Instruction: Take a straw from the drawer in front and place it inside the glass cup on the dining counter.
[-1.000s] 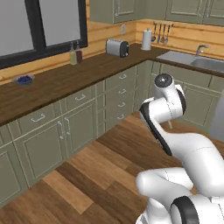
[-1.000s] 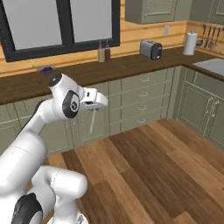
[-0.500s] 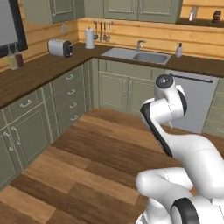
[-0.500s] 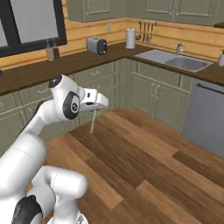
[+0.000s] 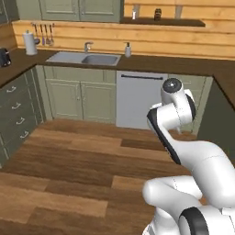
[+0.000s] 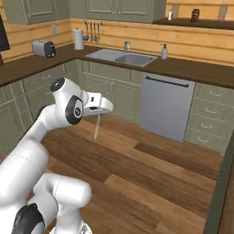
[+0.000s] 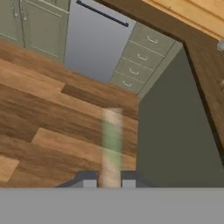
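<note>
- In the right base view the gripper (image 6: 98, 111) sits at about 9 o'clock, jaws pinching the straw (image 6: 96, 126), which hangs straight down over the wood floor (image 6: 151, 173).
- Hand view: the straw (image 7: 111, 146) (blurred, pale) rises from between the 2 fingertips (image 7: 89, 178) toward 12 o'clock.
- The dining counter (image 7: 209, 74) runs along 3 o'clock.

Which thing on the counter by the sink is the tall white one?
The paper towel roll, standing upright left of the sink. The toaster further left is low and silver, and the soap bottle right of the sink is much smaller.
</note>
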Tool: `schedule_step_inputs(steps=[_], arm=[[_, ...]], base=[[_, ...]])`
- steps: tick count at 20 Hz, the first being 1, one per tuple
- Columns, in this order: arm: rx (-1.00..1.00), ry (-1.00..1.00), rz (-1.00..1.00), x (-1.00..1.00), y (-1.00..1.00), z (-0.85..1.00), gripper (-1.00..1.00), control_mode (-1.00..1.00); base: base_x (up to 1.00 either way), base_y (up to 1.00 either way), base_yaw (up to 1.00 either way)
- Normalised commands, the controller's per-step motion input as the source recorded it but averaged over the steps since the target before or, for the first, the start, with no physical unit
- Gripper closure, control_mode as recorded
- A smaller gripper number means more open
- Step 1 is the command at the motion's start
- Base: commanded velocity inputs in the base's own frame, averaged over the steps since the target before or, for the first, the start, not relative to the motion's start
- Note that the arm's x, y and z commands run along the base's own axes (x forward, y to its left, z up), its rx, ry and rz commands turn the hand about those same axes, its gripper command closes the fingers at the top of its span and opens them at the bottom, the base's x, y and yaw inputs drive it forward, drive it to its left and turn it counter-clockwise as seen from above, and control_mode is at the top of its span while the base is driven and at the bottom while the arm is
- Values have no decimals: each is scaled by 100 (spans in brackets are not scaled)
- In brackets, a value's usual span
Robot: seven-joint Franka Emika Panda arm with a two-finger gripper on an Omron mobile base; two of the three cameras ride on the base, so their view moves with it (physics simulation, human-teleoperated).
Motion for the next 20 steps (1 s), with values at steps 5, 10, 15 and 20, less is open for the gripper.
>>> schedule_step_inputs(steps=[5, 10, 15, 20], arm=[[0, 0, 0, 0, 0, 0, 100, 100], [0, 0, 0, 0, 0, 0, 100, 100], [0, 0, 0, 0, 0, 0, 100, 100], [0, 0, 0, 0, 0, 0, 100, 100]], base=[[-40, -45, -42], [-83, -27, -27], [-99, -20, -21], [-76, -26, -19]])
